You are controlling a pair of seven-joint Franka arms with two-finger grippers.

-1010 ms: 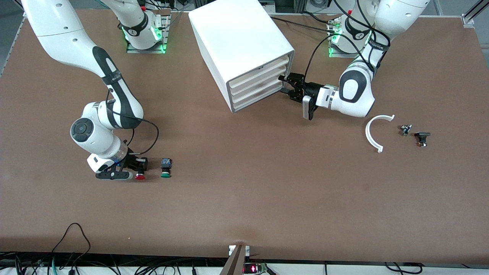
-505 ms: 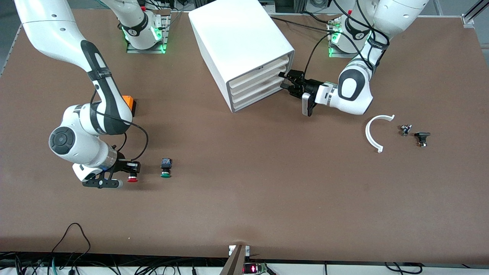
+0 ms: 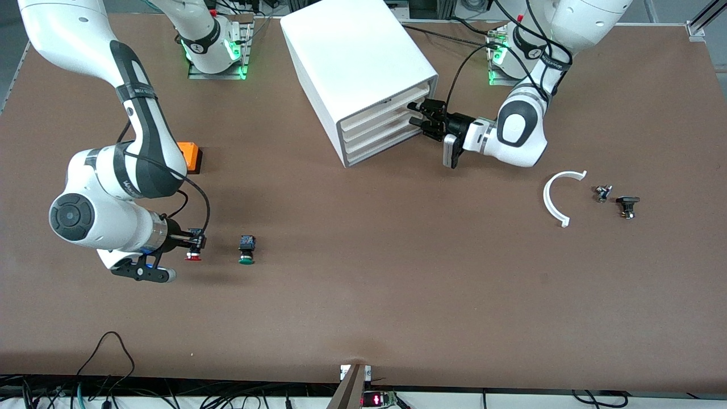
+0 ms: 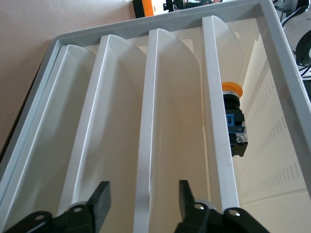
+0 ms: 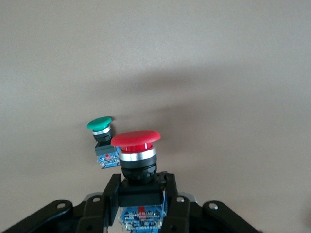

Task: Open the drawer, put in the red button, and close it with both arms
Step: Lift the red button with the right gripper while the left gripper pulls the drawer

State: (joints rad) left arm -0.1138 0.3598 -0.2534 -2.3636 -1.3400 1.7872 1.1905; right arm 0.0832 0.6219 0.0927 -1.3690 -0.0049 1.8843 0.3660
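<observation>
My right gripper [image 3: 192, 245] is shut on the red button [image 3: 192, 257] and holds it well above the table, beside the green button [image 3: 246, 253]. In the right wrist view the red button [image 5: 136, 154] sits between the fingers [image 5: 111, 194], with the green button [image 5: 101, 134] on the table past it. My left gripper [image 3: 423, 116] is open at the front of the white cabinet [image 3: 358, 62]. In the left wrist view its fingers [image 4: 100, 201] stand on either side of one shelf's edge [image 4: 148, 145]. The compartments are open at the front.
An orange block [image 3: 188, 156] lies by the right arm's elbow. An orange-capped button [image 4: 233, 121] shows inside one compartment. A white curved piece [image 3: 559, 196] and two small dark parts [image 3: 603, 193] [image 3: 627, 205] lie toward the left arm's end.
My right gripper has lifted the red button off the table and drawn it away from the green button, uncovering the orange block. My left gripper has moved in to the shelf edges.
</observation>
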